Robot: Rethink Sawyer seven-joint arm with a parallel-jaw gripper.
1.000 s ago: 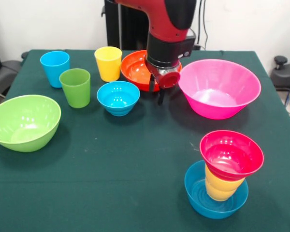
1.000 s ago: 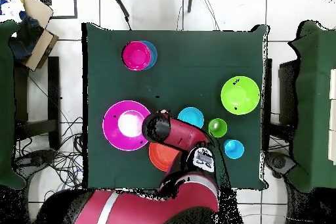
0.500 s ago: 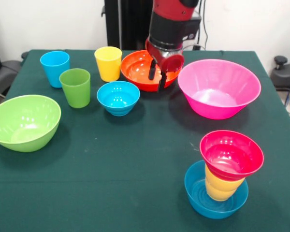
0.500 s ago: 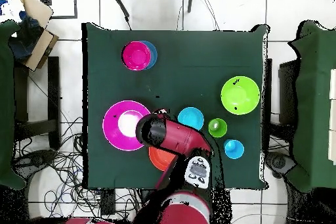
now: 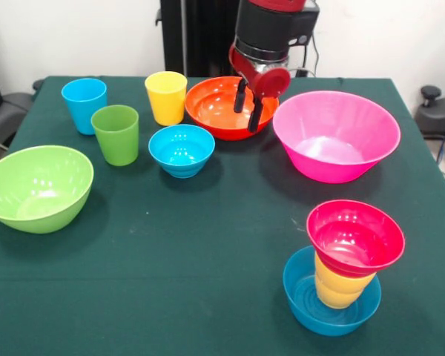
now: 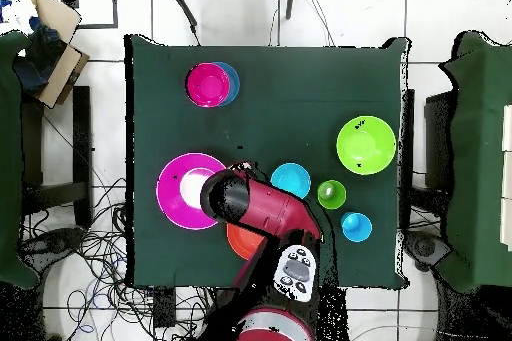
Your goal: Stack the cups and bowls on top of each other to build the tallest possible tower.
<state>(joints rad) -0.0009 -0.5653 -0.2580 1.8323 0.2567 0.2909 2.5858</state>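
Hovering with empty, parted jaws over the cloth just in front of the wide glossy orange plastic bowl (image 5: 224, 108) at the worktop's far side, the gripper (image 5: 248, 106) seems set to pinch that bowl's rim.

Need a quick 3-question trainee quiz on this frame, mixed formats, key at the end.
1. True or false: the hand is shut on the yellow cup.
2. Which thing sits directly under the red bowl in the front stack? A) green cup B) yellow-orange cup C) light blue cup
3. Fill in: the hand hangs over the cloth just in front of the ____ bowl.

Key:
1. False: the hand is open and empty, and the yellow cup stands apart on the table.
2. B: the yellow-orange cup sits inside a blue bowl.
3. Orange.
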